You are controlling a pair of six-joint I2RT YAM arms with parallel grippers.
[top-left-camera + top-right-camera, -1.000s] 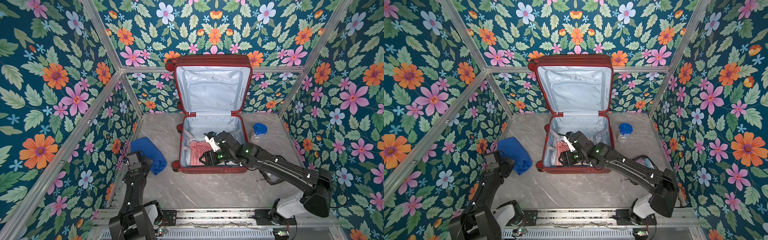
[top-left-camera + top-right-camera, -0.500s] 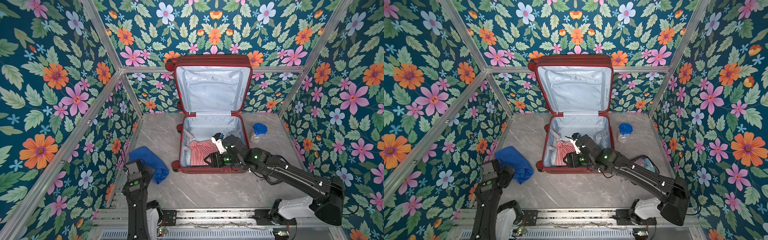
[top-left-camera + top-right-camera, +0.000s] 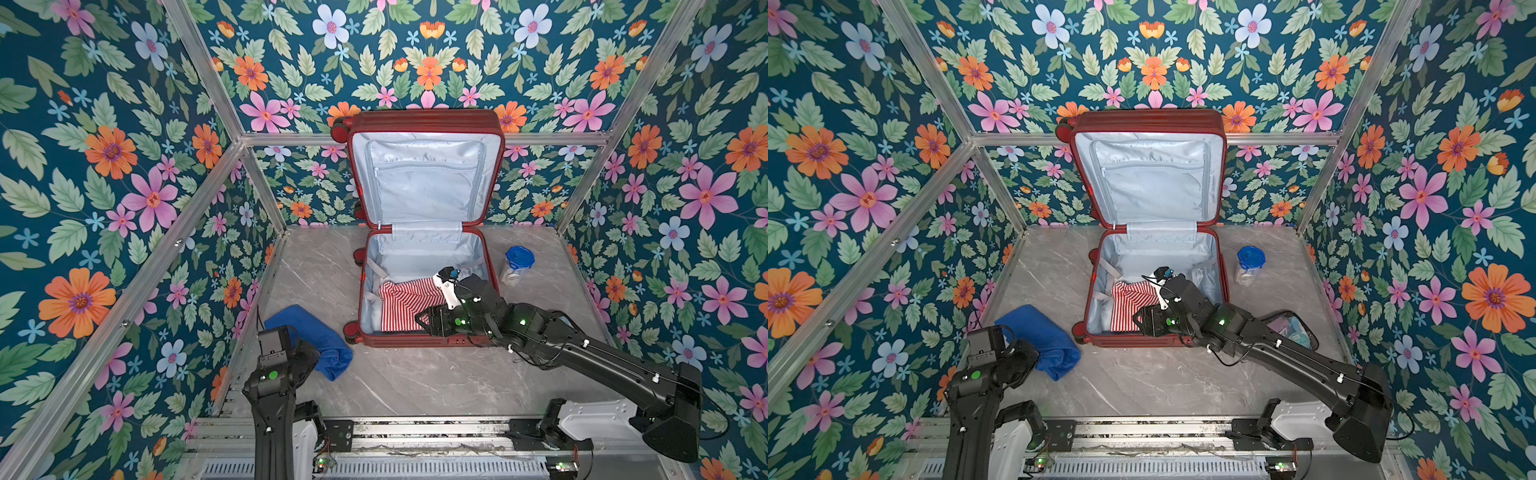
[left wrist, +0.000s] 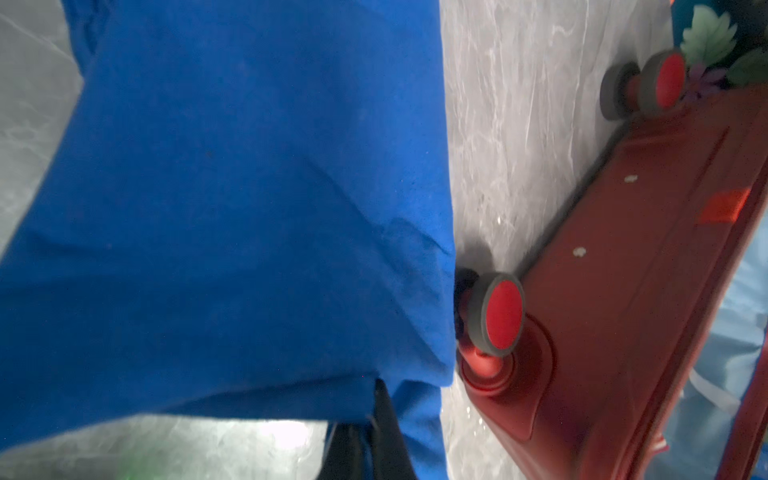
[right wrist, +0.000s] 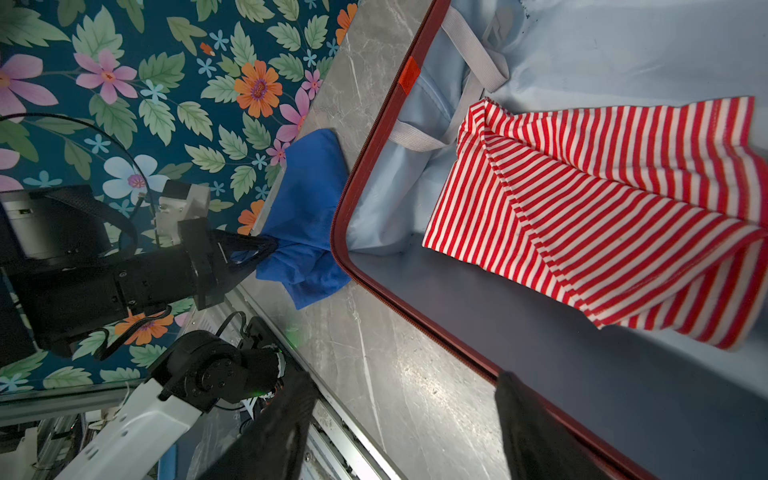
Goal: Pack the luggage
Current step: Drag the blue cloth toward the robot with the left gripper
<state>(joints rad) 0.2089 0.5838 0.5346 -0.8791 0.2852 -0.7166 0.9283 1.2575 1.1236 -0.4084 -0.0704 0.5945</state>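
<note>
Luggage (image 3: 424,187) sits open at the back middle of the table (image 3: 415,386). Its lower half lies flat on the marble and its lid stands up against the flowered back wall, with the pale lining facing me in both top views. Inside the lower half I see a striped garment (image 3: 405,303), red and white, spread over the lining toward the near left part and rumpled along one edge. Grey elastic straps (image 5: 473,50) lie beside it.

My right claw (image 5: 403,440) hangs over the near rim of the case, jaws wide and nothing between them. In the right wrist view one finger (image 5: 270,436) is over the table outside the rim and the other is over the rim itself. The striped garment lies just beyond them, apart from both.

My left claw (image 5: 266,249) is pinched tight on a blue cloth (image 3: 320,332). The cloth is gathered up at the grip while the rest lies bunched on the table by the left wall, just beside the case's near left caster wheel (image 4: 503,313). In the left wrist view the cloth fills most of the frame and its edge covers part of that wheel. I cannot tell whether the two touch.

A clear jar (image 3: 517,266) with a blue lid stands upright on the table just right of the case, apart from it. In a top view a see-through pouch (image 3: 1289,328) lies near the right wall, partly behind my right arm.
</note>
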